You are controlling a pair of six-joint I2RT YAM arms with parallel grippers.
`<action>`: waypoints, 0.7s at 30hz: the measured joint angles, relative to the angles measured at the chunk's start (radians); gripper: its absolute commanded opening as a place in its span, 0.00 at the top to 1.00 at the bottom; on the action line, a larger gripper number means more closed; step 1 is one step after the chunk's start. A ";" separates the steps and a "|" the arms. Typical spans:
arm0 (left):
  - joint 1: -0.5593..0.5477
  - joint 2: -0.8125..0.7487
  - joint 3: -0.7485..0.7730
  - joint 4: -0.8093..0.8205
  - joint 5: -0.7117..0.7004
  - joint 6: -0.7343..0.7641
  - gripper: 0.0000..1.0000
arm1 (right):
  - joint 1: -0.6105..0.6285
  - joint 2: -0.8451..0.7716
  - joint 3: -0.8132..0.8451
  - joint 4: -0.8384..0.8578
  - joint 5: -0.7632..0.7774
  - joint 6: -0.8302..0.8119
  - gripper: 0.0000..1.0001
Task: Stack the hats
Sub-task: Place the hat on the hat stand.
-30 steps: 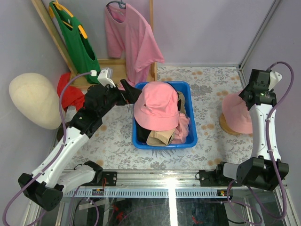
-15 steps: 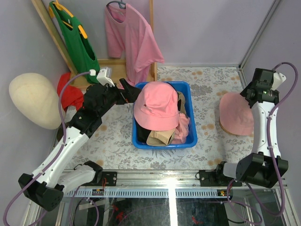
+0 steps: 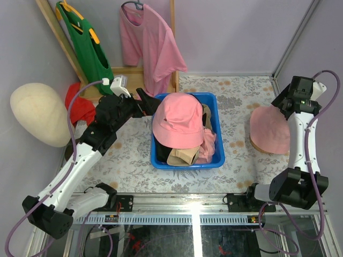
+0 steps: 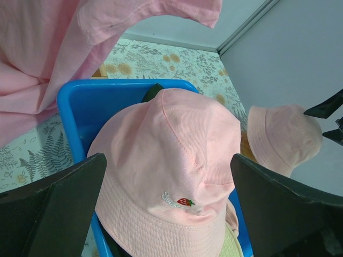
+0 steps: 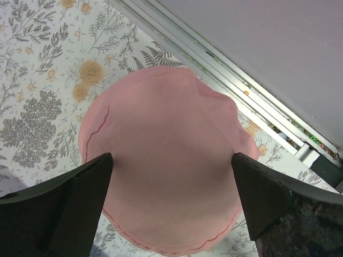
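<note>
Floral surface (image 3: 134, 160): pink bucket hat (image 3: 179, 120) tops the blue bin (image 3: 182, 165) pile, second pink hat (image 3: 268, 128) lies right. Left fingers (image 4: 64, 209) and right fingers (image 5: 59, 198) spread wide, empty. Risk: left pinch drags up the caps (image 3: 181, 156) underneath too.

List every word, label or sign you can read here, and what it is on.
On the pink bucket hat in the blue bin: white script embroidery beside a red strawberry, starting with "S"; the rest is too small to read.
No other text shows in any view.
</note>
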 measured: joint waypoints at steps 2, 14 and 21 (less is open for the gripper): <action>0.002 0.000 -0.004 0.003 0.001 0.000 0.00 | -0.003 0.003 0.001 0.001 -0.006 0.000 0.00; 0.015 0.001 -0.018 0.007 0.003 0.000 0.00 | -0.016 0.026 0.017 0.009 -0.034 -0.006 0.01; 0.018 0.000 -0.018 0.007 0.003 -0.013 0.00 | -0.016 0.034 0.028 0.000 -0.064 -0.015 0.00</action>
